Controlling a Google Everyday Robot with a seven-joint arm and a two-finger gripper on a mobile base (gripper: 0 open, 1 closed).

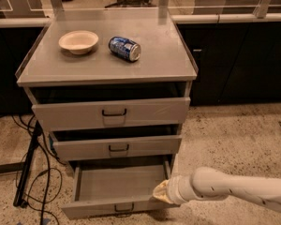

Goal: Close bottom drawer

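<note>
The bottom drawer [119, 184] is the lowest of three grey drawers in the cabinet. It stands pulled out, its shallow tray showing and empty, with a small black handle [124, 207] on its low front panel. My gripper [160, 193] comes in from the right on a white arm [225, 187]. Its tan tip sits at the drawer's front right corner, touching or very close to the front panel.
The middle drawer [117, 147] and top drawer [111, 113] sit slightly out. A beige bowl [78, 41] and a blue can [124, 48] on its side lie on the cabinet top. Black cables and a stand [30, 165] lie on the floor at left.
</note>
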